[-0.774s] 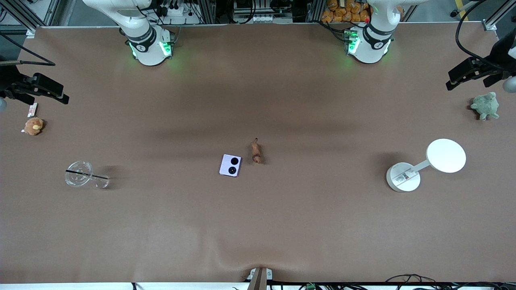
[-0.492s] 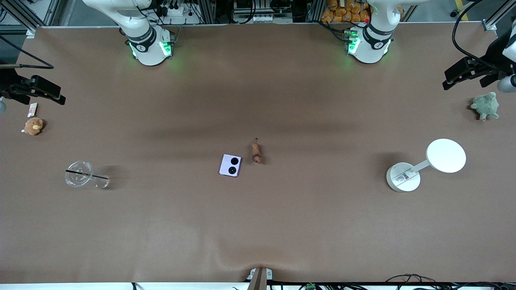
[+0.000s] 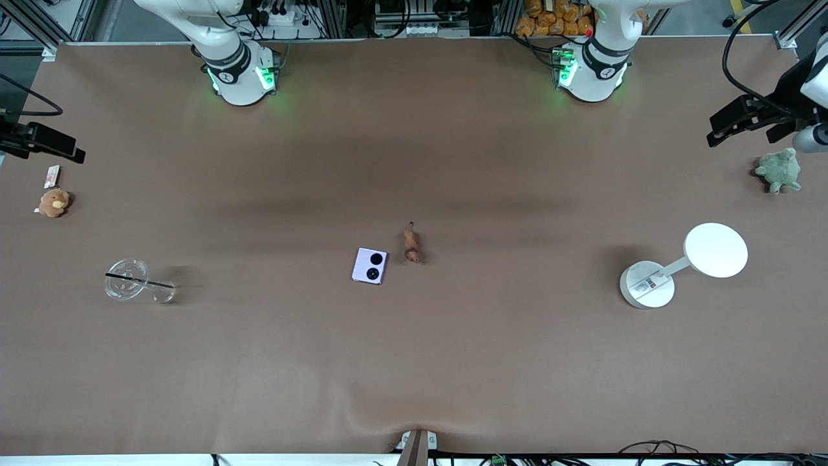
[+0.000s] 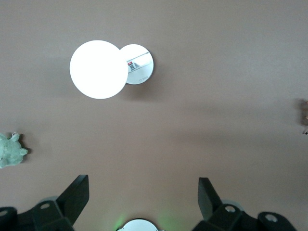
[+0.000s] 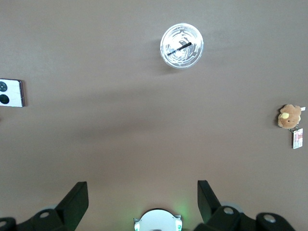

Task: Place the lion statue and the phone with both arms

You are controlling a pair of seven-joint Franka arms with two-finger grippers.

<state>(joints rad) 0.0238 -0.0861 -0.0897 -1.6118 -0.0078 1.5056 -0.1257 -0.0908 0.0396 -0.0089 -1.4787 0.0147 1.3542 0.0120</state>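
The lion statue point(image 3: 411, 244), a tiny orange-brown figurine, lies on its side at the table's middle. The lavender phone point(image 3: 370, 265) lies flat beside it, slightly nearer the front camera, with its two black circles up. The phone also shows at the edge of the right wrist view point(image 5: 11, 93). A bit of the statue shows at the edge of the left wrist view point(image 4: 304, 108). My left gripper point(image 3: 744, 120) hangs open and empty, high over the left arm's end of the table point(image 4: 143, 185). My right gripper point(image 3: 45, 139) hangs open and empty, high over the right arm's end point(image 5: 142, 188).
A white lamp with a round head point(image 3: 673, 265) stands toward the left arm's end, with a green plush point(image 3: 779, 169) near that end's edge. A clear lidded cup with a straw point(image 3: 132, 281) and a tan plush point(image 3: 54, 202) sit toward the right arm's end.
My right gripper has drawn outward toward its own end of the table. The statue and the phone have not moved.
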